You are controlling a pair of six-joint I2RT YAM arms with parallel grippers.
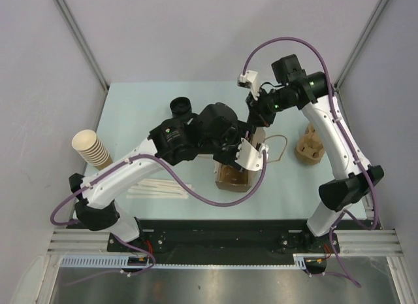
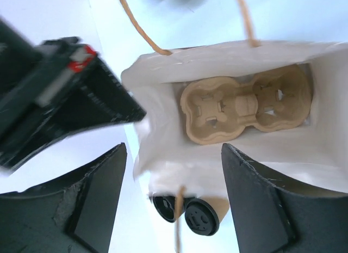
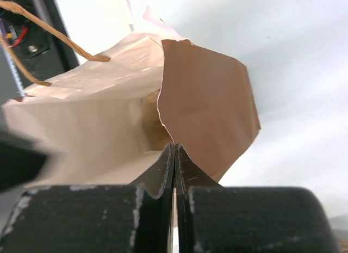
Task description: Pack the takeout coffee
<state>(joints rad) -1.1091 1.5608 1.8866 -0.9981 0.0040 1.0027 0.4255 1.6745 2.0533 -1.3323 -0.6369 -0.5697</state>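
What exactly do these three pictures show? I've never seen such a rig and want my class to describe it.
Two robot arms are bolted at the near edge of a table. One picture looks down from above; the others come from a camera on each wrist. The right fingers are shut on the rim of a paper bag. The left fingers stand open above it, holding nothing. Inside the bag lies a pulp cup carrier. On the table: stacked cream cups, black lids, another carrier, pale sticks.
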